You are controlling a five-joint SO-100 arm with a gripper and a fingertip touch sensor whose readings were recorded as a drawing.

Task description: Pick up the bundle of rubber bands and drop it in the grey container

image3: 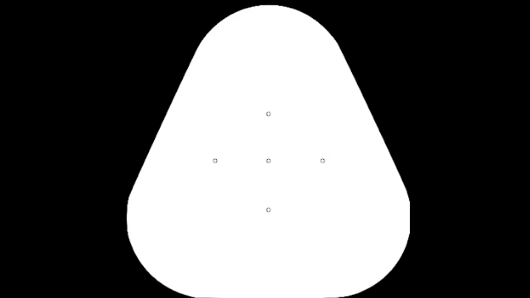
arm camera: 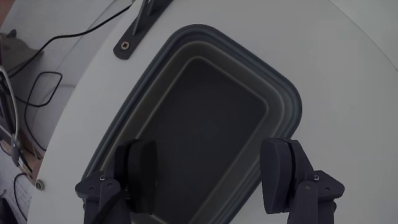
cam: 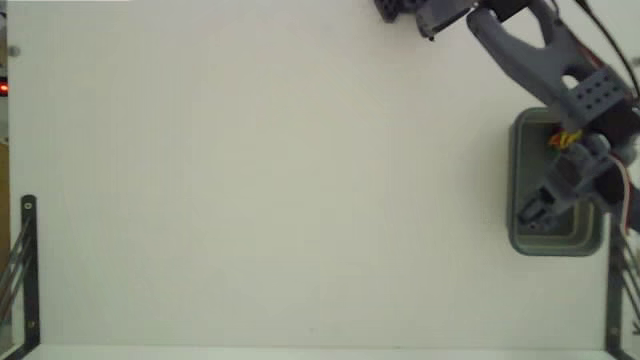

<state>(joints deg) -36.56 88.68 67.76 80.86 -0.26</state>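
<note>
The grey container (cam: 519, 175) stands at the right edge of the table in the fixed view. My gripper (cam: 532, 212) hangs over it, pointing down into its lower half. In the wrist view the gripper (arm camera: 208, 155) is open above the container (arm camera: 291, 94), with nothing between its dark fingers (arm camera: 278, 171). The part of the tub floor seen there is bare. A small yellow and red clump (cam: 563, 139), apparently the bundle of rubber bands, shows at the tub's upper end beside the arm in the fixed view. The wrist view does not show it.
A black metal bracket (arm camera: 142, 25) is screwed to the table just past the container, and another (cam: 27, 270) stands at the left edge. Cables (arm camera: 37, 93) hang off the table's side. White tabletop (cam: 280, 180) stretches left of the tub.
</note>
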